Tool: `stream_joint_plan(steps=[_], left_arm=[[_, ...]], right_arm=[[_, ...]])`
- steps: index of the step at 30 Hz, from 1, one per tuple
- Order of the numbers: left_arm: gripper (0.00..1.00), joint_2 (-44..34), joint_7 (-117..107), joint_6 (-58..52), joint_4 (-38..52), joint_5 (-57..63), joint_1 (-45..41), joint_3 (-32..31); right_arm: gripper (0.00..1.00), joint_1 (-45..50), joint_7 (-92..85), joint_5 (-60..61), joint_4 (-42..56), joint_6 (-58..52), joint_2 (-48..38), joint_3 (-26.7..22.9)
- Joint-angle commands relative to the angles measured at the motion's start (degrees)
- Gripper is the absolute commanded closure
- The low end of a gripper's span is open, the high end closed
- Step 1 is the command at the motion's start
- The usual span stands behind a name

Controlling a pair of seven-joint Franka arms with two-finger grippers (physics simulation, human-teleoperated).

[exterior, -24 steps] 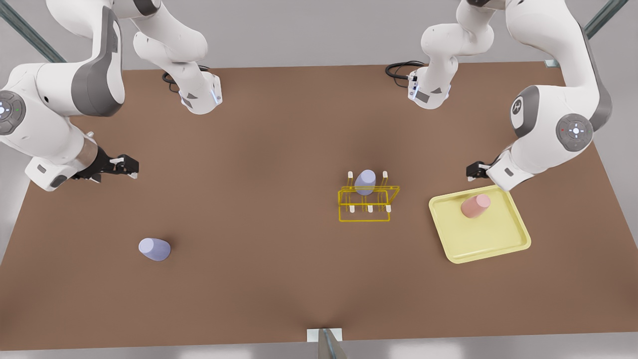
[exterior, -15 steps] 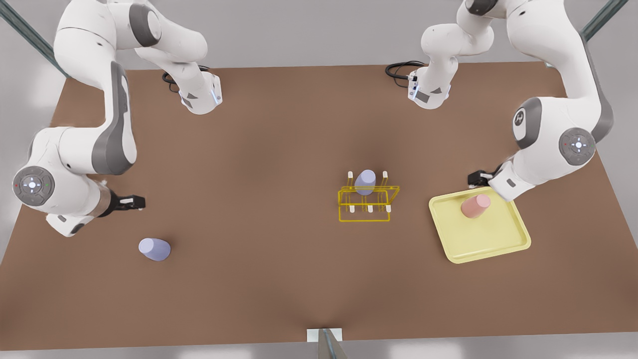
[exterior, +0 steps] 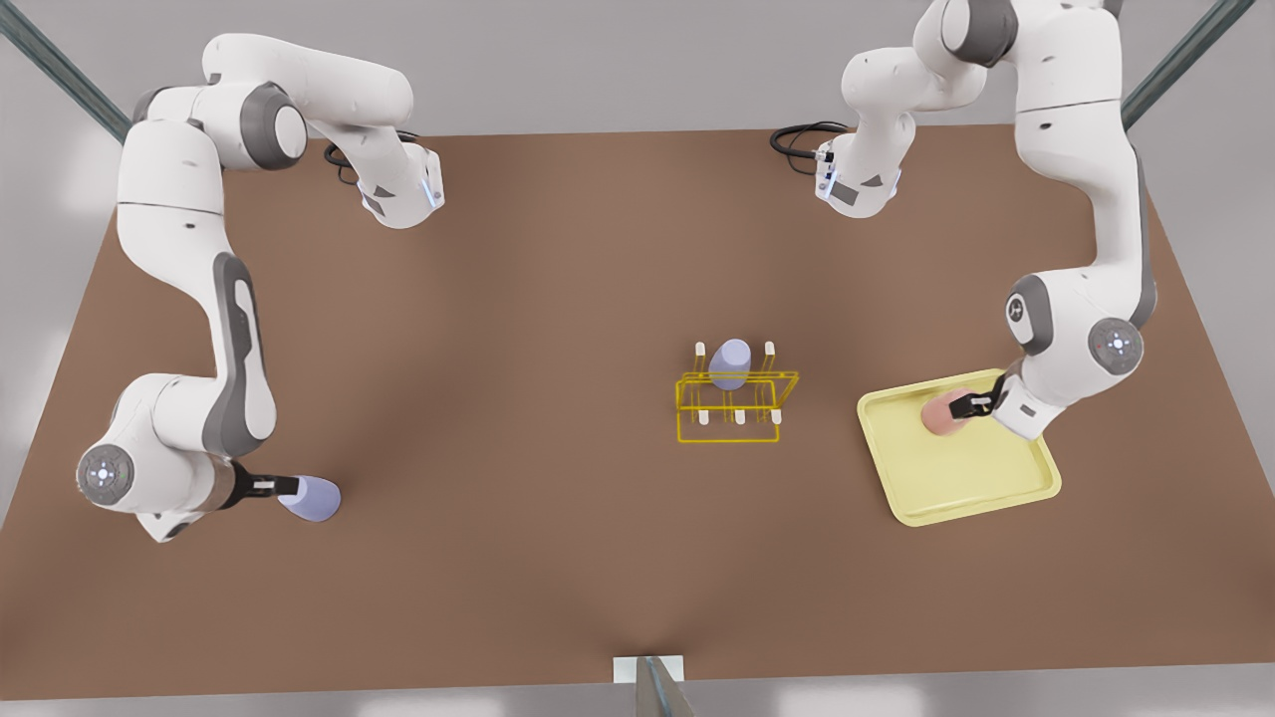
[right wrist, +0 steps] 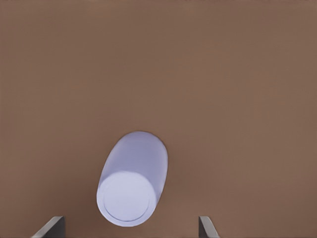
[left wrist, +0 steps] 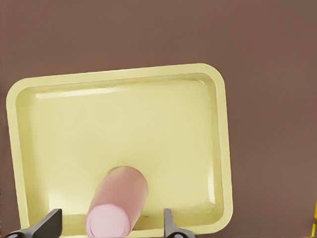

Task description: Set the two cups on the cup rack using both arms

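A lavender cup (exterior: pixel 314 498) (right wrist: pixel 133 178) stands upside down on the brown table at the front view's left. My right gripper (exterior: pixel 284 487) (right wrist: pixel 130 220) is open right beside it, its fingers spread wider than the cup and apart from it. A pink cup (exterior: pixel 939 415) (left wrist: pixel 116 203) stands upside down on the pale yellow tray (exterior: pixel 976 488) (left wrist: pixel 124 114) at the front view's right. My left gripper (exterior: pixel 964 403) (left wrist: pixel 111 214) is open with a finger on either side of it. The yellow wire cup rack (exterior: pixel 687 383) stands mid-table with a second lavender cup (exterior: pixel 730 363) on a back peg.
Both arm bases (exterior: pixel 398 194) (exterior: pixel 857 184) sit at the table's far edge with black cables beside them. A small grey post (exterior: pixel 652 687) stands at the near edge. Brown table (exterior: pixel 518 398) spreads between the rack and the lavender cup.
Both arms have swung down and toward the near edge. The right gripper has come up against the lavender cup, and the left gripper has moved over the tray to straddle the pink cup.
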Motion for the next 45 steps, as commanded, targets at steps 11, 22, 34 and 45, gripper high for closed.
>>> stream_joint_plan(steps=[11, 22, 34, 45], left_arm=[[0.0, 1.84, -1.01, 7.49, -5.01, 0.05, -0.12, 0.53], [0.0, 5.0, -1.01, 14.52, -9.22, 0.05, -0.03, 0.53], [0.15, 7.02, -1.01, 15.22, -9.22, 0.05, 0.14, 0.53], [0.15, 2.28, -6.8, 2.23, -2.55, 0.05, -6.62, 0.1]], right_arm=[[0.0, 0.23, -0.73, 0.64, -6.42, 12.33, 0.33, -0.08], [0.0, 0.23, -0.9, -3.14, -13.54, 21.29, 0.95, -0.08], [0.0, 0.14, -0.9, -2.87, -16.0, 21.47, 0.86, 0.01], [0.13, 0.14, -1.96, -2.52, -16.44, 21.12, 0.42, 0.01]])
